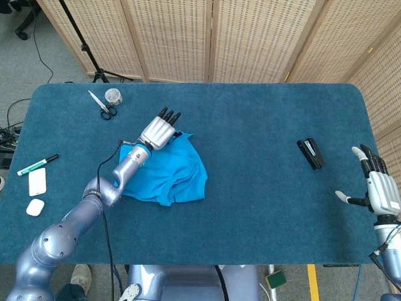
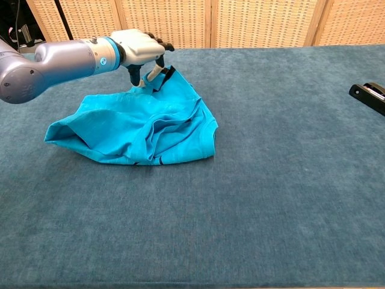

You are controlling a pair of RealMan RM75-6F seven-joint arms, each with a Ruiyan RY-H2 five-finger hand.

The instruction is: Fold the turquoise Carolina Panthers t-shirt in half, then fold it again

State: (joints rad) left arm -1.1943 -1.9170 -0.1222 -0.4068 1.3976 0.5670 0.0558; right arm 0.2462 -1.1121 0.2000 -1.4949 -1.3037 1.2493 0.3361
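I have the left robot hand (image 2: pixel 139 49) pinching the far edge of the crumpled t-shirt (image 2: pixel 141 126) to lift it for spreading; the right robot hand (image 1: pixel 378 187), well right of the t-shirt, idles with fingers spread, empty.

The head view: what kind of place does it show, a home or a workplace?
Most likely a lab or studio set up for recording, not a home. A table covered in blue cloth stands before folding wicker screens; a stand's legs and loose cables are on the grey floor.
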